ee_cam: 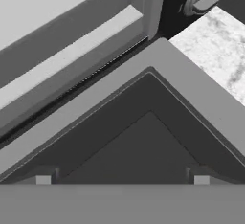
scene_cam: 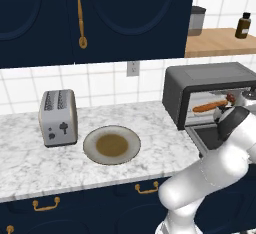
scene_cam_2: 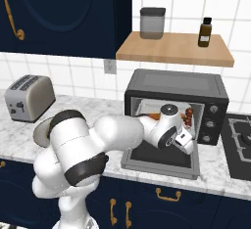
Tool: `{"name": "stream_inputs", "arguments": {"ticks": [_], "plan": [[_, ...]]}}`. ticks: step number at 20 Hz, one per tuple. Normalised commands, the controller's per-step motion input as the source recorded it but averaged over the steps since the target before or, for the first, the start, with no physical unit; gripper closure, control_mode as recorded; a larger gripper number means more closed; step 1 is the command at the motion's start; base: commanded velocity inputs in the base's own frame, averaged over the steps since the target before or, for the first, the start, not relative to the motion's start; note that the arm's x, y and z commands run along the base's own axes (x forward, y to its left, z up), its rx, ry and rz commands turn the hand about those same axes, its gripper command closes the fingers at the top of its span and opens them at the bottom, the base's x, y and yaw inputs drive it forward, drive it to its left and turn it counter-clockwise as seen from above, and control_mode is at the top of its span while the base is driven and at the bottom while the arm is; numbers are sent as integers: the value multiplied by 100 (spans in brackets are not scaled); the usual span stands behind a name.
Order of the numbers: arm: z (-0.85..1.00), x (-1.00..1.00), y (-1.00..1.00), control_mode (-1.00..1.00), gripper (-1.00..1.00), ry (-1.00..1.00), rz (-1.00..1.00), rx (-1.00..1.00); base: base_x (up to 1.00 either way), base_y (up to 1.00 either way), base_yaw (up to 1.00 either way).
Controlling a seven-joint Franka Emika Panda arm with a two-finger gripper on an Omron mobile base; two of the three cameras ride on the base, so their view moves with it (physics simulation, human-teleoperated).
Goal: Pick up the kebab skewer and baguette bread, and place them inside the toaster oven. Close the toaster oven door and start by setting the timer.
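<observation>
The pincer (ee_cam: 122,180) hangs released, its tips spread wide just above the dropped oven door (scene_cam_2: 162,160), a dark glass panel in a grey frame lying flat toward the worktop's (scene_cam: 30,163) front edge. Behind it the boxy dark oven (scene_cam_2: 176,83) stands open. Inside, the orange-brown baguette (scene_cam: 210,107) lies lengthwise across the rack, left to right. The red-brown skewer (scene_cam: 230,98) sits at its right end, mostly hidden by the arm.

The arm covered most of the toaster oven door (scene_cam_2: 162,163) and part of the kebab skewer (scene_cam_2: 188,116) inside the toaster oven (scene_cam_2: 176,83). The picture's right edge cut off the stovetop (scene_cam_2: 240,145). The plate (scene_cam_2: 41,131) sat half hidden behind the elbow.
</observation>
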Motion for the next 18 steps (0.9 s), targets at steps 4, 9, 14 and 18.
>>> {"name": "stream_inputs", "arguments": {"ticks": [4, 9, 14, 18], "plan": [[-3, 28, 0, -100, -100, 0, -10, -2, 0, 0, 0], [0, 26, 0, -100, -100, 0, -17, 0, 0, 0, 0], [4, 47, 0, -100, -100, 0, -21, 0, 0, 0, 0], [16, 36, 0, -100, -100, 0, -15, 0, 0, 0, 0]]}}
